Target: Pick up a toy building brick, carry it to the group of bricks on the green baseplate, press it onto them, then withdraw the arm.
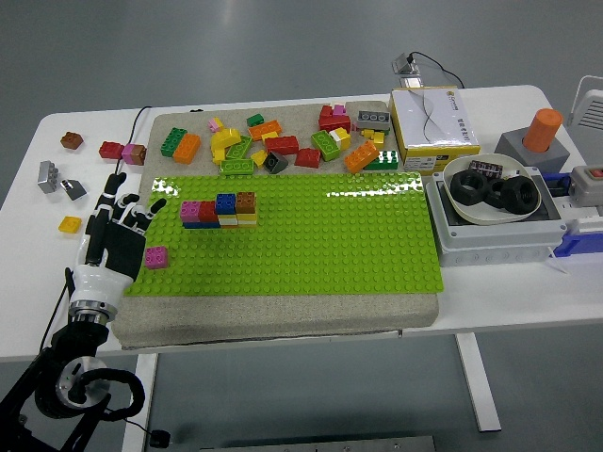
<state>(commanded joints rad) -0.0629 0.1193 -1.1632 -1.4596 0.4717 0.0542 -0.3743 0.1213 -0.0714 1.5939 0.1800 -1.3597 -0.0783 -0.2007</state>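
Head view shows the left hand (115, 235) over the left edge of the green baseplate (311, 240), fingers spread and holding nothing; its arm is cut off at the lower left corner. A pink brick (156, 256) sits just right of it. The group of bricks (220, 210) stands farther in, apart.
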